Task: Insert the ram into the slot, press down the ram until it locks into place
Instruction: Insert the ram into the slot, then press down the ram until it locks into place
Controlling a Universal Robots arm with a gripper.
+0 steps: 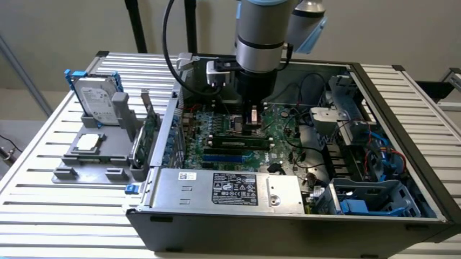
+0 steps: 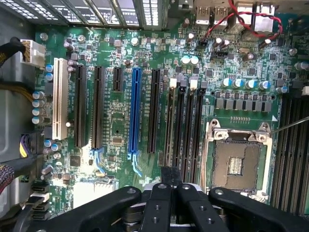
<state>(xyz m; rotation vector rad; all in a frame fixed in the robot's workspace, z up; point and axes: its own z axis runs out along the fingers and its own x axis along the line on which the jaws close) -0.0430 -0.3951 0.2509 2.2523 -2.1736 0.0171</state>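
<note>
Ram [image 1: 241,143] seated just below pincer [image 1: 253,128]

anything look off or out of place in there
One thing stands out: the CPU socket on the motherboard sits bare, with no processor or cooler over it. The claw is shut over the memory slots, and a RAM stick is seated in them. Nothing looks spilled or broken.

even, soft daylight in both views; mild glare on the pale walls.
</note>
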